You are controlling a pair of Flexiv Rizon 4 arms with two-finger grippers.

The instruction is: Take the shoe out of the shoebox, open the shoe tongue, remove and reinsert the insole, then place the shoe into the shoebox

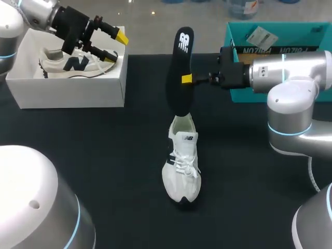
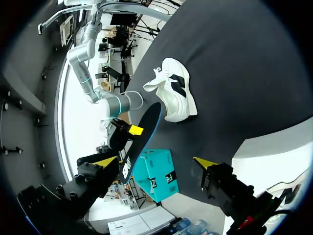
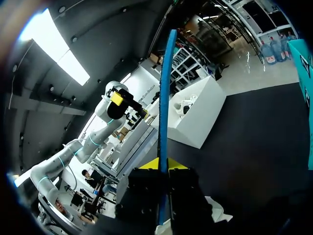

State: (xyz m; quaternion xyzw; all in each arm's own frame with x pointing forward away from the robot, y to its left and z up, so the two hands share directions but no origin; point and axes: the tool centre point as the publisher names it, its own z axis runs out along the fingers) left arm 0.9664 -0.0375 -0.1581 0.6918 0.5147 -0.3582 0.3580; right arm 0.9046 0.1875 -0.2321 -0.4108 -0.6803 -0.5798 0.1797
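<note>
Right gripper pinched the insole upright over the shoe, mid table, for reinsertion; left gripper hovered wide open.

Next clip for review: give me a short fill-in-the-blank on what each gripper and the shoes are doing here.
1. The right gripper is shut on the black ____.
2. The left gripper, its fingers ____, hangs over the white shoebox.
3. One white shoe stands on the ____; a second shoe lies in the shoebox.
Missing words: insole; open; table.
</note>
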